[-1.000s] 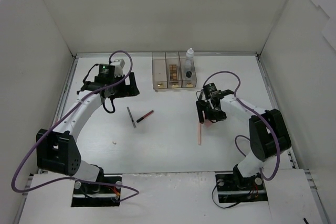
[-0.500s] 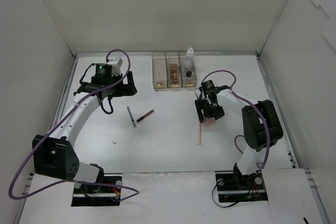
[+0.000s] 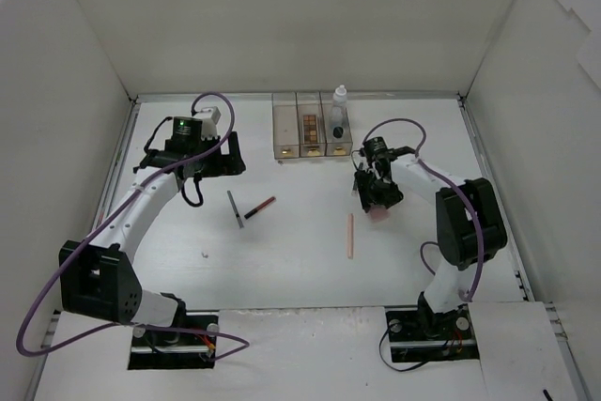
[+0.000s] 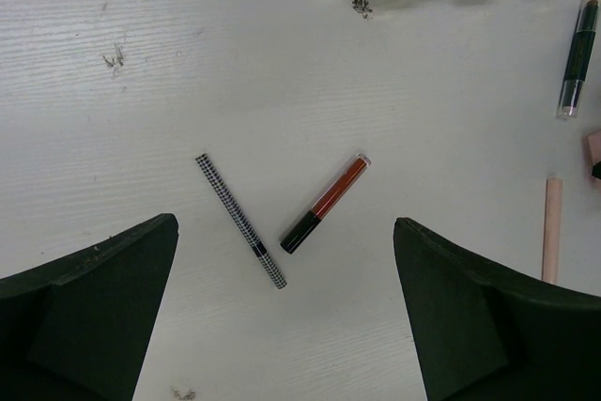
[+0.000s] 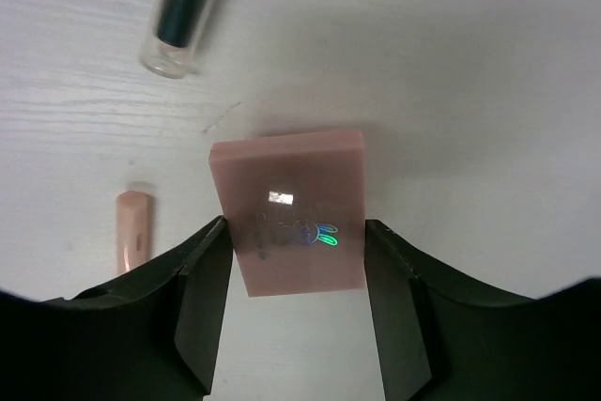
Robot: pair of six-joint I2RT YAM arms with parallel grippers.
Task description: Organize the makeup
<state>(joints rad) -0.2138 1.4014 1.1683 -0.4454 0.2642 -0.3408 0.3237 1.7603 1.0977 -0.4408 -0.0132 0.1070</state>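
My right gripper (image 5: 296,225) is shut on the pink square pad (image 5: 293,213), one finger on each side; it also shows in the top view (image 3: 376,192), right of centre. A black-capped vial (image 5: 183,21) lies just beyond the pad and the pink stick (image 3: 350,235) lies to its left. My left gripper (image 4: 286,326) is open and empty above the table; it also shows in the top view (image 3: 230,152). The black checkered pencil (image 4: 240,221) and the red pencil (image 4: 326,204) lie ahead of it. A brown palette (image 3: 308,126) and the white-blue bottle (image 3: 339,100) stand in the box.
The clear three-compartment box (image 3: 285,150) stands at the back centre against the rear wall. White walls close in the table on the left, right and back. A small white speck (image 3: 205,254) lies near the left arm.
My right gripper has moved a little toward the back with the pink pad. The pink stick has shifted slightly to the left. My left arm has barely moved.
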